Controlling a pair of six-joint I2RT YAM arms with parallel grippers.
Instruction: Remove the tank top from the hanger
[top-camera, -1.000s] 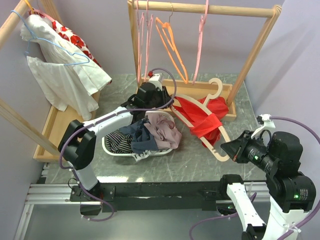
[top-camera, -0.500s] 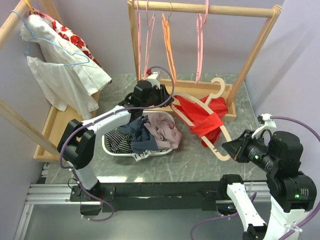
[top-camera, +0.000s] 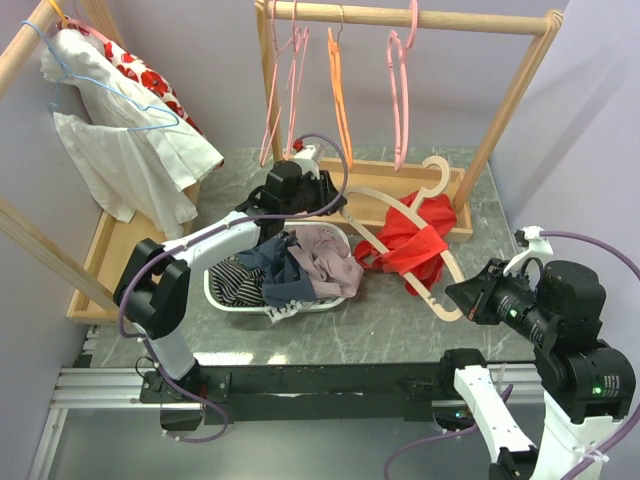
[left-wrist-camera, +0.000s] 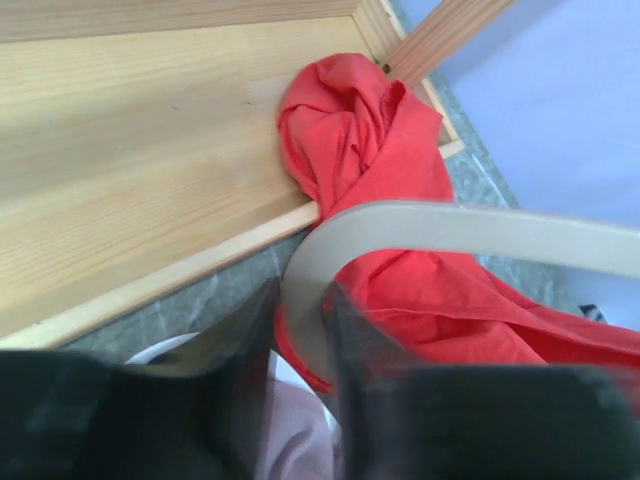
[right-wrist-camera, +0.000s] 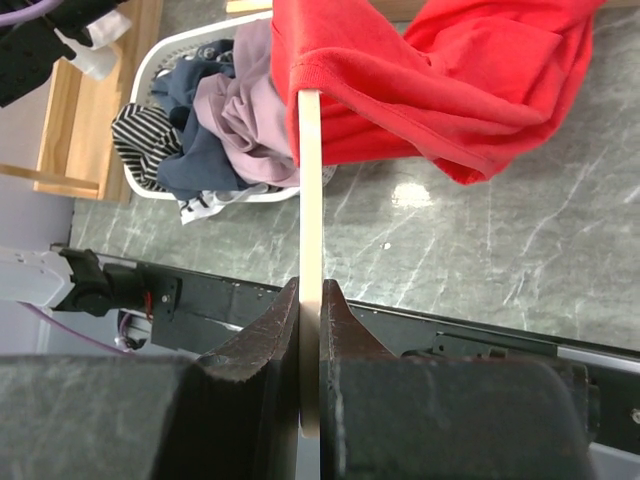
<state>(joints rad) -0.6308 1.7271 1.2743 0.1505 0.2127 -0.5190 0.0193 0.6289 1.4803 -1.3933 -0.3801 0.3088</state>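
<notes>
Mid-removal: left hand (left-wrist-camera: 305, 330) clamps the wooden hanger (left-wrist-camera: 450, 225) at its shoulder, right hand (right-wrist-camera: 311, 330) pinches its end. Red tank top (left-wrist-camera: 370, 150) bunched on it, beside the laundry basket (top-camera: 225, 295). Next, I'd say, slide fabric off.

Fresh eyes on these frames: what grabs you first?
The red tank top, bunched on a pale hanger right of mid-table. Both arms grip that hanger: the left fingers clamp its far end by the wooden rack base, and the right fingers clamp its near end. To its left sits a white basket heaped with clothes.
</notes>
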